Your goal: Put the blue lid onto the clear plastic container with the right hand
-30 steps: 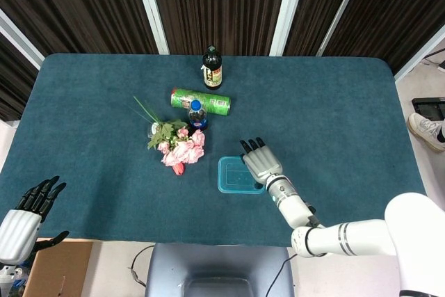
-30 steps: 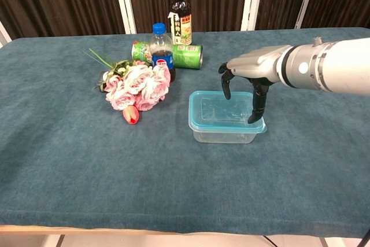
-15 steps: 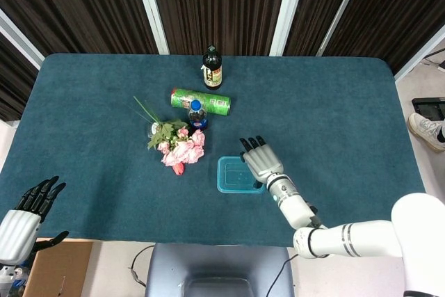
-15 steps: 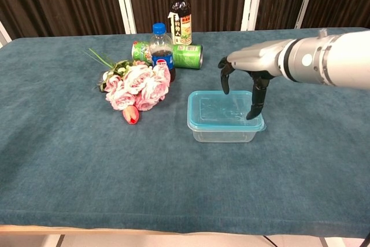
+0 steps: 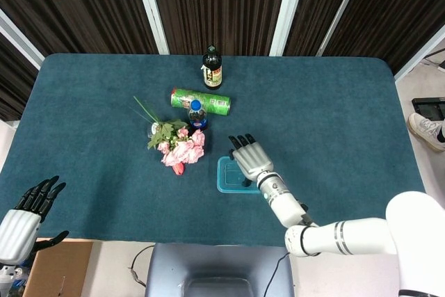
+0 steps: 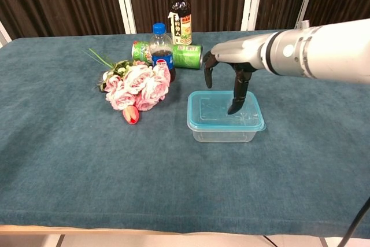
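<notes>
From the head view, the blue lid (image 5: 232, 175) sits on the clear plastic container (image 5: 224, 187) near the table's (image 5: 334, 123) front edge, the right hand (image 5: 251, 161) above it. The left hand (image 5: 28, 215) hangs off the table, fingers apart, empty. In the chest view, the right hand's fingers (image 6: 237, 92) point down, spread, holding nothing, tips at the lid.

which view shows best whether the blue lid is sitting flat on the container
The chest view: its side angle shows the blue lid lying level on the clear plastic container, rim visible all round. The head view looks straight down, and the right hand covers part of the lid.
</notes>
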